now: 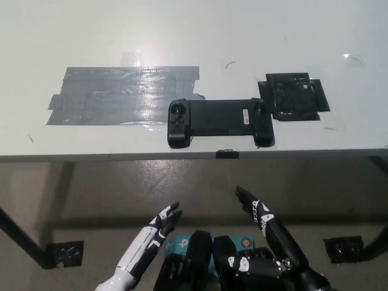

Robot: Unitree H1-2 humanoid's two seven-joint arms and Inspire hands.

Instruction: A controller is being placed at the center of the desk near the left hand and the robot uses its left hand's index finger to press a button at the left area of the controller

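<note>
Counter (291,36) was white. Controller (218,120) was black with a small white label. Tape patch (121,94) was glossy grey; square pad (293,96) black. Left hand (159,225) was white with black fingers (172,211); right hand (260,213) black with white marks.

A white rectangular table (91,36) bearing grey tape patches (121,94) stands over a glossy, brownish-grey concrete floor (121,182).
</note>
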